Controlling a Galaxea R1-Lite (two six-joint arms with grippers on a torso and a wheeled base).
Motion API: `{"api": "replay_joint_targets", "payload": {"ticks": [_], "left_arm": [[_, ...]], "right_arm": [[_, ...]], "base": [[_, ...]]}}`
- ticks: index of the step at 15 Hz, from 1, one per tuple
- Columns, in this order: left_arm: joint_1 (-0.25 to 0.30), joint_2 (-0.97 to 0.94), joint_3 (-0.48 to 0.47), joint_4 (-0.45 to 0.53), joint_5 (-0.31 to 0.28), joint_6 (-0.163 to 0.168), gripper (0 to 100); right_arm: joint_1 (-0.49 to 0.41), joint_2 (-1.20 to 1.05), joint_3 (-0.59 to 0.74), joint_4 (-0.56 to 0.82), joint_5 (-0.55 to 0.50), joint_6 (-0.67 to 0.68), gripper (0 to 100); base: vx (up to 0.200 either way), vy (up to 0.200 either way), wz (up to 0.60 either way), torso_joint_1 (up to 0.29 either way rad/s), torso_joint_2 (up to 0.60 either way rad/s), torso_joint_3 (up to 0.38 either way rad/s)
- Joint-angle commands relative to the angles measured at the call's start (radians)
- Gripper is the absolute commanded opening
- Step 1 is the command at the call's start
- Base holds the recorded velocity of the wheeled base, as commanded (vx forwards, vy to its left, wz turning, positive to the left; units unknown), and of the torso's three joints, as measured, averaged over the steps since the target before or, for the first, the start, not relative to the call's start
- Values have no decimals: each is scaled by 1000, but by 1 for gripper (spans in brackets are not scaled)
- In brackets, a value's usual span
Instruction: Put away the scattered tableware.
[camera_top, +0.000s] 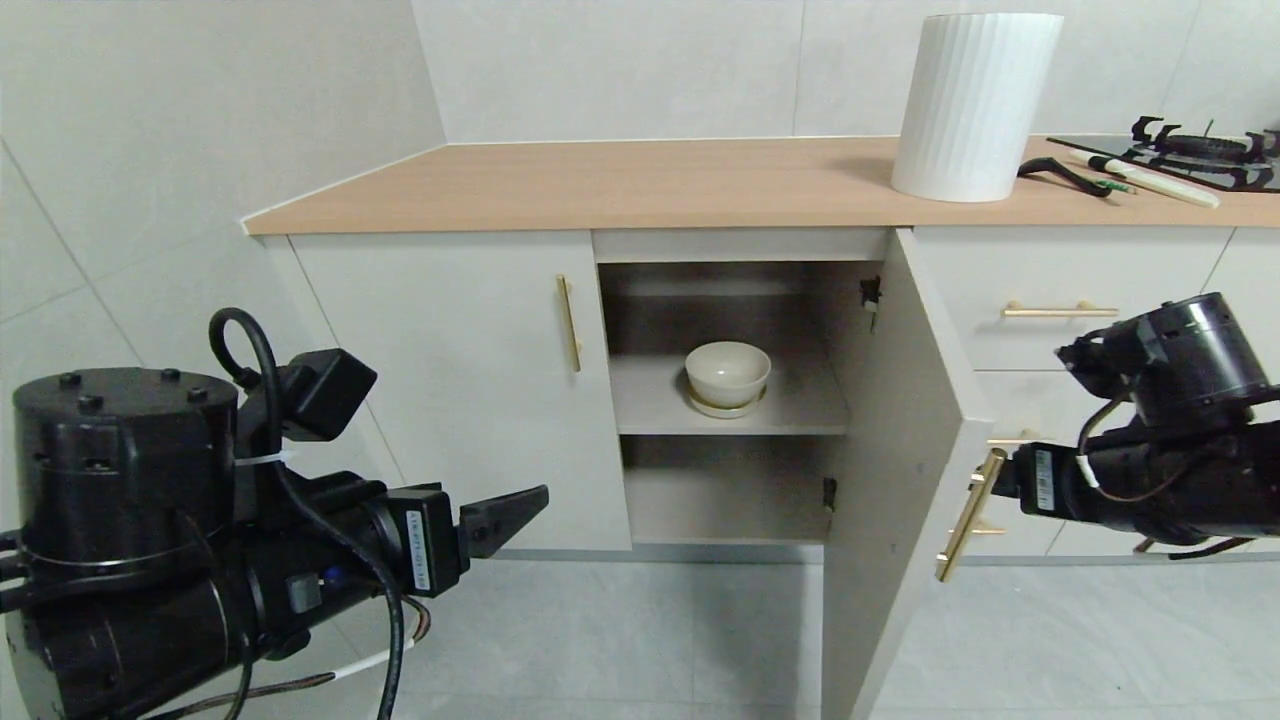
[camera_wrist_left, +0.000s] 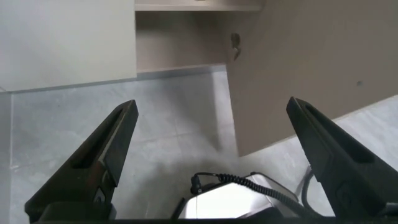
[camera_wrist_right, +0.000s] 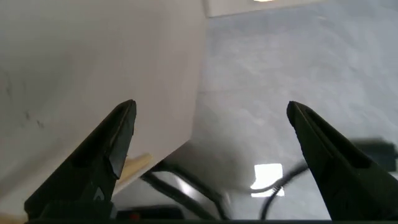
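A cream bowl (camera_top: 727, 372) rests on a small plate (camera_top: 727, 407) on the middle shelf of the open cabinet (camera_top: 730, 410). The cabinet door (camera_top: 900, 470) is swung out toward me, with its gold handle (camera_top: 965, 515) on the outer face. My left gripper (camera_top: 510, 515) hangs low in front of the closed left door, well short of the shelf. In the left wrist view the left gripper (camera_wrist_left: 211, 109) is open over the floor with nothing in it. My right gripper (camera_top: 1003, 475) sits beside the door handle. The right gripper (camera_wrist_right: 211, 109) is open, with the door panel (camera_wrist_right: 93, 68) close by.
A tall white ribbed cylinder (camera_top: 975, 105) stands on the wooden countertop (camera_top: 600, 185). A stove grate and utensils (camera_top: 1150, 165) lie at the far right. Drawers with gold handles (camera_top: 1060, 310) are right of the opening, a closed door (camera_top: 460, 390) left of it. Grey tiled floor (camera_top: 650, 630) lies below.
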Motion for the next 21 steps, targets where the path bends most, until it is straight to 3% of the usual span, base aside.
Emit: {"api": "replay_joint_targets", "payload": {"ticks": [1, 4, 7, 11, 15, 18, 21], "left_arm": [[2, 6, -1, 0, 4, 1, 100], [2, 10, -1, 3, 20, 1, 100], [2, 12, 0, 4, 20, 1, 100], [2, 12, 0, 4, 18, 1, 100], [2, 15, 2, 1, 18, 1, 100], [2, 6, 11, 6, 18, 35, 100], [2, -2, 14, 9, 18, 38, 100]], "right_arm": [[71, 136, -69, -45, 25, 20, 100], [95, 206, -132, -91, 118, 18, 100], [114, 283, -212, -122, 125, 26, 100], [134, 383, -247, -272, 125, 110, 100], [135, 488, -330, -320, 125, 207, 100], [137, 556, -408, -324, 127, 320, 100], [137, 576, -425, -338, 125, 339, 100]], "base": [[0, 0, 0, 0, 0, 0], [0, 0, 0, 0, 0, 0], [0, 0, 0, 0, 0, 0], [0, 0, 0, 0, 0, 0], [0, 0, 0, 0, 0, 0], [0, 0, 0, 0, 0, 0], [67, 0, 0, 2, 1, -1]]}}
